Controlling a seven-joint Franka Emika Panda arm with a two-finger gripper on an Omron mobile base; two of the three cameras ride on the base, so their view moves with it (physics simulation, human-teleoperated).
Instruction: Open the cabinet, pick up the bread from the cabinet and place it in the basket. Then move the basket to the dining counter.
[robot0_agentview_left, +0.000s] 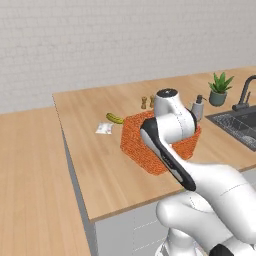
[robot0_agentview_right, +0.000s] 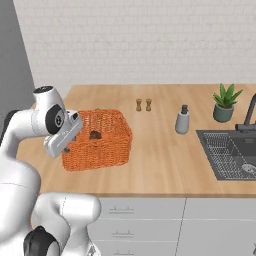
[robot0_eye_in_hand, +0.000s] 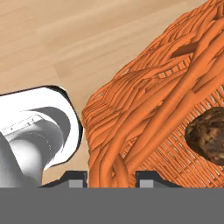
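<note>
From the hand view we see the hand (robot0_eye_in_hand: 110, 177) with its two dark tips on either side of the orange basket's (robot0_eye_in_hand: 162, 113) woven rim, so the fingers pinch that rim between them. The same view shows the bread (robot0_eye_in_hand: 208, 134), a brown lumpy chunk, lying inside the basket against the weave, well to the right of the grip.

The right base view gives us what the close view cannot: the whole basket (robot0_agentview_right: 99, 140) stands on the light wood bench (robot0_agentview_right: 160, 160), near its front left part, and a small dark spot of bread (robot0_agentview_right: 94, 134) sits within it. The arm's wrist covers the basket's left edge there, so we cannot make out the fingers themselves. Farther back stand two small wooden shakers (robot0_agentview_right: 143, 105), then a grey soap dispenser (robot0_agentview_right: 182, 120), a potted plant (robot0_agentview_right: 225, 102), and a sink (robot0_agentview_right: 235, 155) with a dark tap (robot0_agentview_right: 248, 117) at the right.

The left base view adds things that the right one hides behind the arm: a yellow banana (robot0_agentview_left: 114, 118) and a small white packet (robot0_agentview_left: 104, 128) lying on the bench (robot0_agentview_left: 95, 165) just beside the basket's (robot0_agentview_left: 142, 147) far left corner. Here the arm covers the basket's middle, and we cannot see the bread.
</note>
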